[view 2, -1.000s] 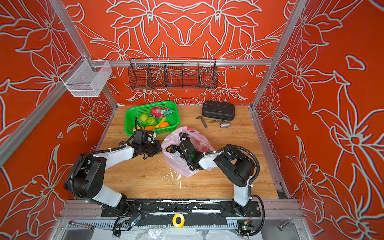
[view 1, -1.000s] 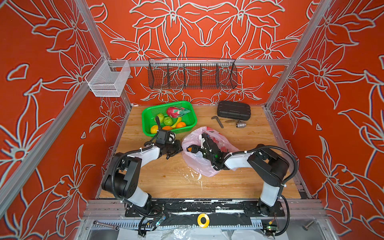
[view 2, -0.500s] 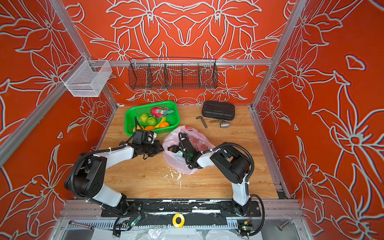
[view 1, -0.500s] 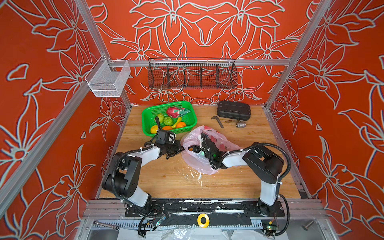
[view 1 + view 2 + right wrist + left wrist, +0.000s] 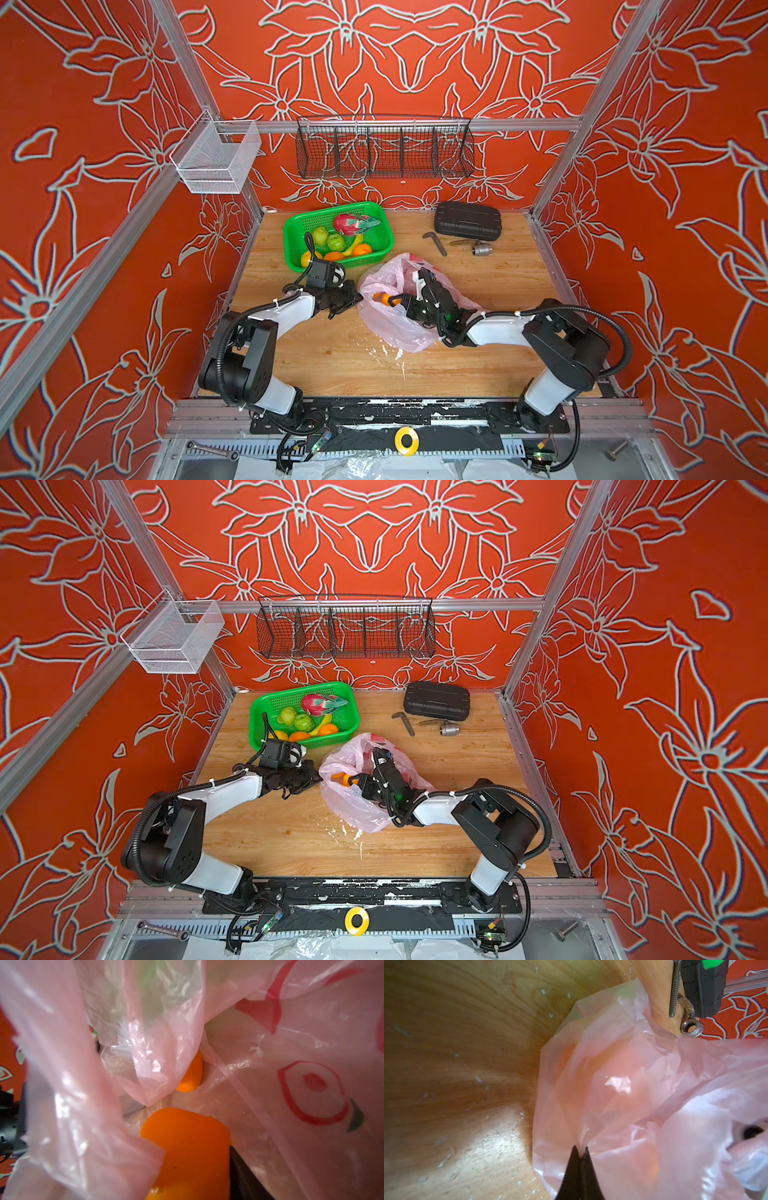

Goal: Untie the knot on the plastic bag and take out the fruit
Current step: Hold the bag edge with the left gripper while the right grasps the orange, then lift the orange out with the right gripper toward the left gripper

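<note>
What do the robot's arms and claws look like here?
Left arm and right arm: white shells between bulky black joints, black corrugated cable hoses fastened with white zip ties. Left claw has slim, tapered black fingers; right claw is black too, with green lights behind it.

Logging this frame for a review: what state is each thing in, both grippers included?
plastic bag, mouth open, slumped.
left gripper, shut on the bag's film.
right gripper, inside the bag, one finger against an orange; other finger hidden, grip unclear.
green basket, holds fruit.
black case, closed.
</note>
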Robot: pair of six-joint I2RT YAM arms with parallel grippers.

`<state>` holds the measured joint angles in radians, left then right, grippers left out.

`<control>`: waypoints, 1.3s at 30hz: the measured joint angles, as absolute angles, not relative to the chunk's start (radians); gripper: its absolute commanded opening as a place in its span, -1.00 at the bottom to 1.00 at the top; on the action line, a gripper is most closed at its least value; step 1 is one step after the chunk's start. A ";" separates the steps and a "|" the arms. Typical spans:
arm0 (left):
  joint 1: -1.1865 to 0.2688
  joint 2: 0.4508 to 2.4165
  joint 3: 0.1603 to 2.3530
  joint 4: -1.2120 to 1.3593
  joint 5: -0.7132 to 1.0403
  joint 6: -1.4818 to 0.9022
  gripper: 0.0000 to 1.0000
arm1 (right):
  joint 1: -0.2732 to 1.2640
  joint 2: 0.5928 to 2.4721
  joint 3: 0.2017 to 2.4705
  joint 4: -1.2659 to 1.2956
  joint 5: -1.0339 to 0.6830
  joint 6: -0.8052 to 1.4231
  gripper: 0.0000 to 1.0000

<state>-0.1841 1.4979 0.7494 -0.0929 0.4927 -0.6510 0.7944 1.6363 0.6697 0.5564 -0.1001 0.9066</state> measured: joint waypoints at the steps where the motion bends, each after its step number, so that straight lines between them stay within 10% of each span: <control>1: -0.184 1.496 0.749 -0.094 0.490 -0.651 -1.00 | 0.792 1.619 0.665 0.541 -0.096 0.898 -0.10; 24: -0.198 1.502 0.749 -0.098 0.496 -0.638 -0.98 | 0.791 1.006 0.628 0.131 0.038 0.696 -0.09; 30: -0.268 1.402 0.748 -0.165 0.419 -0.605 0.38 | 0.791 0.996 0.771 0.044 0.044 0.624 -0.09; 39: -0.282 1.006 0.741 -0.221 0.327 -0.434 0.59 | 0.783 1.159 1.049 -0.054 -0.029 0.602 -0.10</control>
<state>-0.2825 1.0061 0.7406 -0.2211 0.3275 -0.4339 0.7826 1.1591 1.0492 -0.0536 -0.0288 0.6022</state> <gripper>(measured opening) 0.790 0.559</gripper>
